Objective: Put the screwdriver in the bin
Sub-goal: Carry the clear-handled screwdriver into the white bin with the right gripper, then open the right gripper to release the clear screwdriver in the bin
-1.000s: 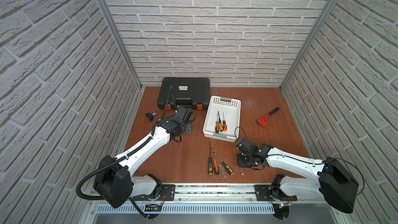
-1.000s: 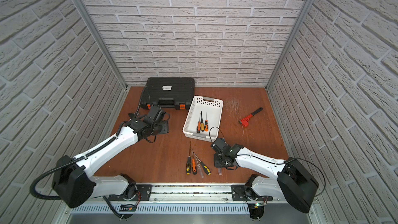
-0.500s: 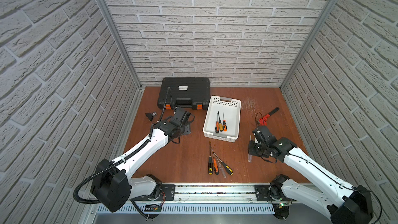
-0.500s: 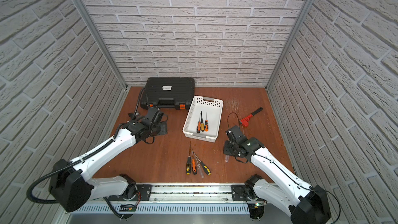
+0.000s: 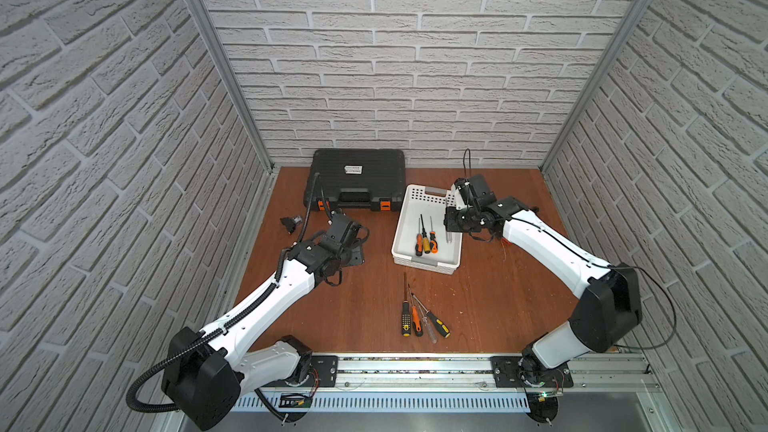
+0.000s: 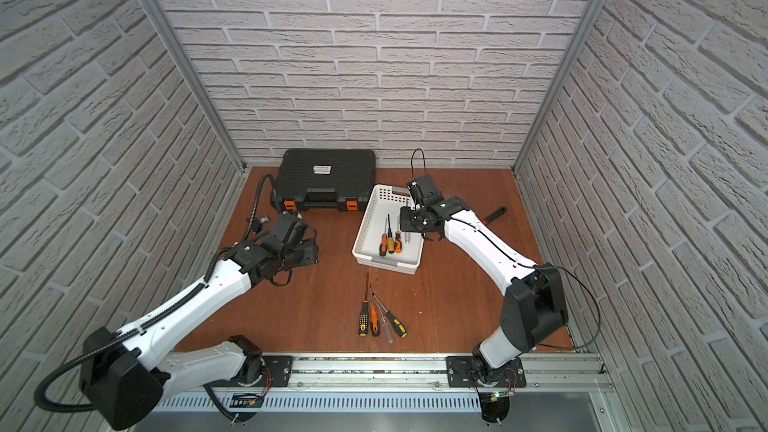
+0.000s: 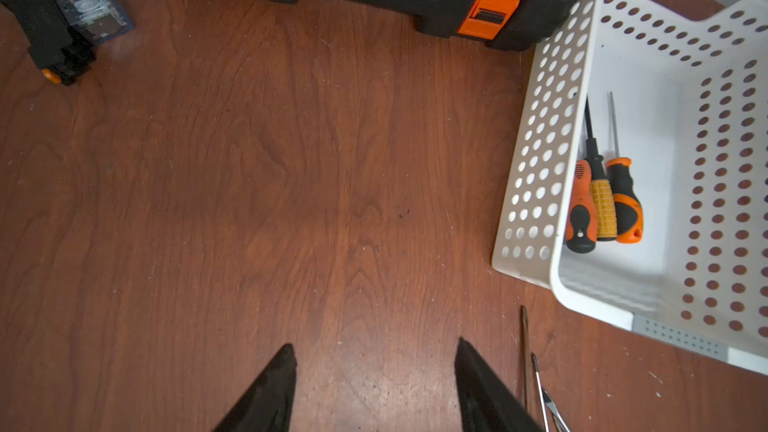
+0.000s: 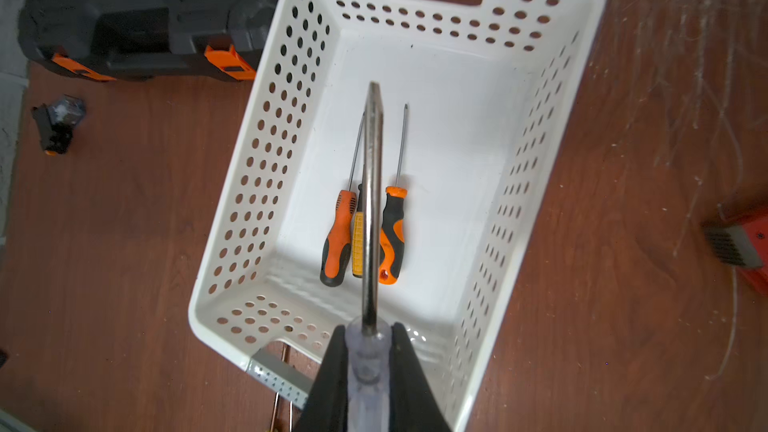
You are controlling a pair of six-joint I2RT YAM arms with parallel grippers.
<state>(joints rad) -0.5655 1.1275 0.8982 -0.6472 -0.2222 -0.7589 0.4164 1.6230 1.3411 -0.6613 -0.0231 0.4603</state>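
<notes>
On my far left a small black relay [image 5: 291, 224] lies on the table [image 5: 365, 305], well clear of everything. Next comes the left gripper [image 7: 374, 347], low over bare wood between the relay and the bin. Its jaws stand partly apart with nothing between them. Behind it the black case [image 5: 358, 178] sits shut against the back wall, its near right corner just beside the bin [image 5: 400, 226].

Toward me from the bin, four loose drivers [image 5: 417, 320] lie fanned on the table, handles toward the rail. Inside the bin three drivers [image 5: 424, 241] lie side by side with their handles at the near end.

The right gripper [image 8: 369, 328] is above the bin's right side in both top views, jaws clamped narrow on the clear handle of the screwdriver [image 8: 371, 201]. Through my right wrist camera its steel shaft runs out above the three drivers, tip pointing at the bin's far end. The screwdriver is over the bin's inside, in the grip; whether it touches the floor I cannot tell.

Furthest right, a red wrench [image 8: 744, 247] lies on the table beyond the arm.
</notes>
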